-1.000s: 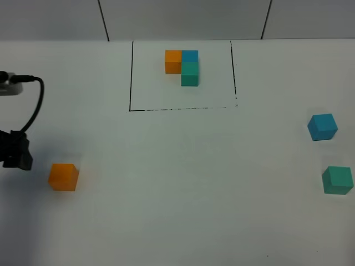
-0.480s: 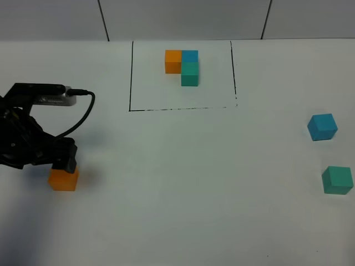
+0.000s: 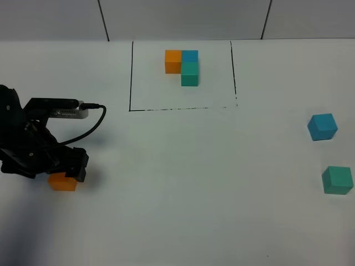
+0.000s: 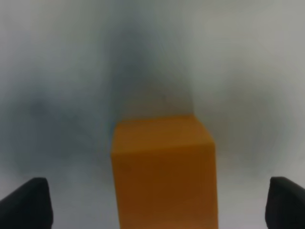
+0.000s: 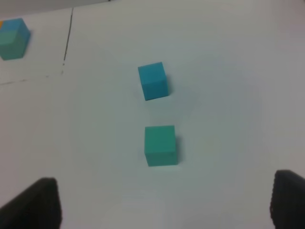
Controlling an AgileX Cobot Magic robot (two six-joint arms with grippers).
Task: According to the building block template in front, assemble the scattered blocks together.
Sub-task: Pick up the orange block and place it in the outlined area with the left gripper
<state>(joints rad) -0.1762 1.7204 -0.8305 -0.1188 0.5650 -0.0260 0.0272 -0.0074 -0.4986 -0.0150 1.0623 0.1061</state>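
Left tool point(image 3: 62, 174) sat low over the desk point(image 3: 183, 221), near-left side, jaws apart and straddling the orange cube point(image 3: 62, 183). In the left wrist view the cube was centred between the two dark fingertips point(image 4: 28, 202) with a gap on each side. So it was open, not gripping. That view was blurred, so I couldn't tell how close the tips were to the desk surface. From the high camera the arm body covered the cube's top and only its front face showed. The arm's black cable point(image 3: 94, 123) looped out from the silver wrist camera point(image 3: 66, 113), well apart from the other blocks.

Right tool point(image 5: 163, 202) was outside the high view. Its wrist view showed both fingertips spread wide, holding nothing. Teal cube point(image 3: 337, 180) lay nearer to it, blue cube point(image 3: 322, 126) just past that. The two were near each other but not touching, both flat on the desk's far right edge area, both in plain sight.

Template point(image 3: 183, 66) sat back-centre inside the black drawn frame point(image 3: 131, 77): orange on the left, blue touching its right side, teal touching the blue's front, forming an L. The frame's front line looked patchy. All three loose cubes were well apart from the frame, orange on the opposite side from the other two. Grey wall panels point(image 3: 183, 19) ran behind the desk.
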